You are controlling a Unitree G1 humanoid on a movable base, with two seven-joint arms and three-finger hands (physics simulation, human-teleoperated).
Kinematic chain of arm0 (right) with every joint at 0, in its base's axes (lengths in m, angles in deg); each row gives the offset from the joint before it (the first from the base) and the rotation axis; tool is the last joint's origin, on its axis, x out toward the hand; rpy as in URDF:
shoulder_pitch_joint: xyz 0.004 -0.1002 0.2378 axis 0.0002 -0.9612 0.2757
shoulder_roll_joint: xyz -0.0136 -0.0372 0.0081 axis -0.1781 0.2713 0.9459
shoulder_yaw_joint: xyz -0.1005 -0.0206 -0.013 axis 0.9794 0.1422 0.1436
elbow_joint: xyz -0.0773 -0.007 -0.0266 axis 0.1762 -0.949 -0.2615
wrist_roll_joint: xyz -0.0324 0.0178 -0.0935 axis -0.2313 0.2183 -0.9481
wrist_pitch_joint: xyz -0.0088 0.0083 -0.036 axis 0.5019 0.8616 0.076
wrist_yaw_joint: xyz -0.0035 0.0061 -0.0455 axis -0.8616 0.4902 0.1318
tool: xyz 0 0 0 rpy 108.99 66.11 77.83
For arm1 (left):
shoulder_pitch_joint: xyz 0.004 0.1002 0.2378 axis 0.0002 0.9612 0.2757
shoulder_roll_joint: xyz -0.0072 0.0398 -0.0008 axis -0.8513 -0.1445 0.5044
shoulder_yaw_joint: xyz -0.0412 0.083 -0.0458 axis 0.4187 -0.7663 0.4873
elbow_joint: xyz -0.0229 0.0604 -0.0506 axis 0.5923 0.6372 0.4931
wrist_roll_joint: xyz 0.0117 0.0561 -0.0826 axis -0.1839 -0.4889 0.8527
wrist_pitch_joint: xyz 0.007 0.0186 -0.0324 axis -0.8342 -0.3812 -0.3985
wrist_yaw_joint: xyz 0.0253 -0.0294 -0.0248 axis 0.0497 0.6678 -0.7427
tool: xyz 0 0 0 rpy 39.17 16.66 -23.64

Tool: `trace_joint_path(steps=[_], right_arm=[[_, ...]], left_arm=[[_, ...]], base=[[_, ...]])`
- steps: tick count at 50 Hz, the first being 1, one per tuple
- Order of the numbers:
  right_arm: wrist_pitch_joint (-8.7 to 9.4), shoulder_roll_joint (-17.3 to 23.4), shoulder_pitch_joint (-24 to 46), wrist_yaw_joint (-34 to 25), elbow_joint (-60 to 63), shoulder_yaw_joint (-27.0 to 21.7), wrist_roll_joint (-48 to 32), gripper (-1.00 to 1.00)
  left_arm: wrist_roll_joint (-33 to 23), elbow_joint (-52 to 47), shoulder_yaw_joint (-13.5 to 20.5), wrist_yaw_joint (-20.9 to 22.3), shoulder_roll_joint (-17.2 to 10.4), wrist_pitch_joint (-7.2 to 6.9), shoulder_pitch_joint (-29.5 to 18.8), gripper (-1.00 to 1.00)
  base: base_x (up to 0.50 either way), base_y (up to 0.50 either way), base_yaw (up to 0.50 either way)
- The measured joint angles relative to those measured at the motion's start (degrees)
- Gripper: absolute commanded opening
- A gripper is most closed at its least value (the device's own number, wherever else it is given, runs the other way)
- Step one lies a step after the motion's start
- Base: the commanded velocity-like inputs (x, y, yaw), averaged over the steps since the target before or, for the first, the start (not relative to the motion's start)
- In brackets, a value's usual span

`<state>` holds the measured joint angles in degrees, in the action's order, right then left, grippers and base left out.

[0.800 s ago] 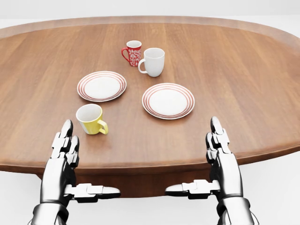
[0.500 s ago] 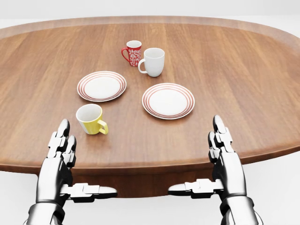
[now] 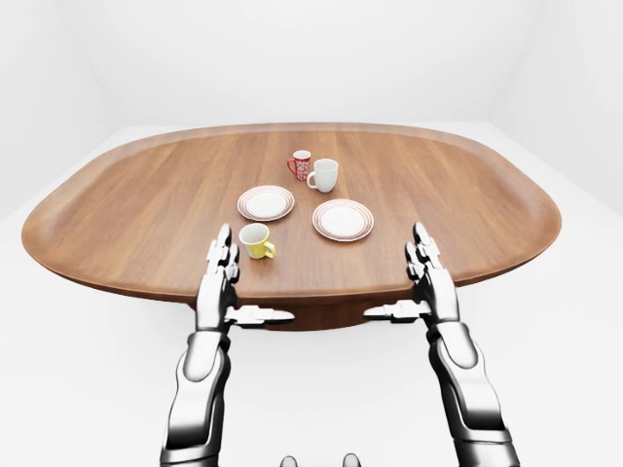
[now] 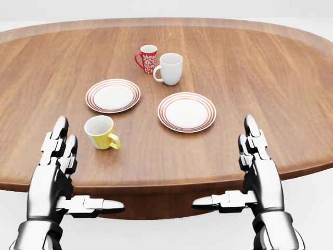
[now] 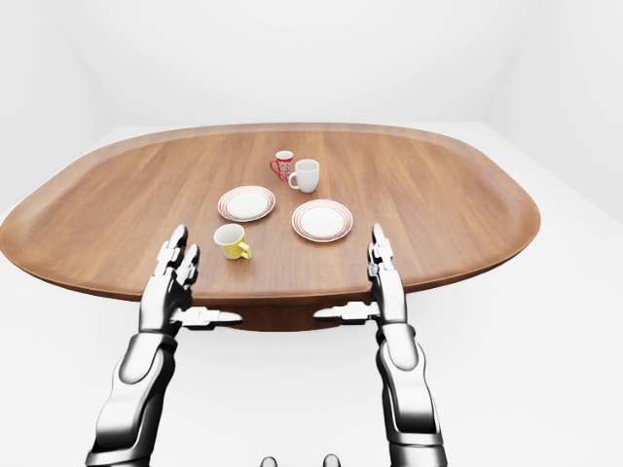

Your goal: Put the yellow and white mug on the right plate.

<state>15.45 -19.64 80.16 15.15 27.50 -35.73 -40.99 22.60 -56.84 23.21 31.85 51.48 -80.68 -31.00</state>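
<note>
**Yellow mug waits on the big wood table**

A white room holds a wide oval wood table (image 4: 250, 62). The yellow mug (image 4: 101, 132) stands upright near the bottom left of the head view, white inside, its handle pointing right and down. Just above it lies the left plate (image 4: 113, 95), white with red rings. The right plate (image 4: 187, 111) lies to the right of the mug, apart from it, with nothing on it. Above the plates stand a white mug (image 4: 169, 68) and a small red mug (image 4: 147, 58), close together.

The left hand (image 4: 56, 169) hangs over the table edge, left of the yellow mug, not touching it. The right hand (image 4: 257, 169) hangs at the right, below the right plate. On both, the fingers are spread straight, thumbs pointing inward, holding nothing
</note>
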Motion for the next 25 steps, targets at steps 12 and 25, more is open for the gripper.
trace_joint_path(steps=[12,25], right_arm=[[0.0,0.6,0.8,-0.5,4.0,-1.1,-0.2,1.0],[0.0,0.9,1.1,-1.0,7.5,-1.6,-0.8,1.0]], left_arm=[[0.3,-3.3,1.0,1.3,-0.7,0.0,-1.3,1.0],[0.4,-5.0,2.1,2.8,-1.6,0.0,-3.5,1.0]], base=[[0.0,0.0,0.0],[0.0,0.0,0.0]])
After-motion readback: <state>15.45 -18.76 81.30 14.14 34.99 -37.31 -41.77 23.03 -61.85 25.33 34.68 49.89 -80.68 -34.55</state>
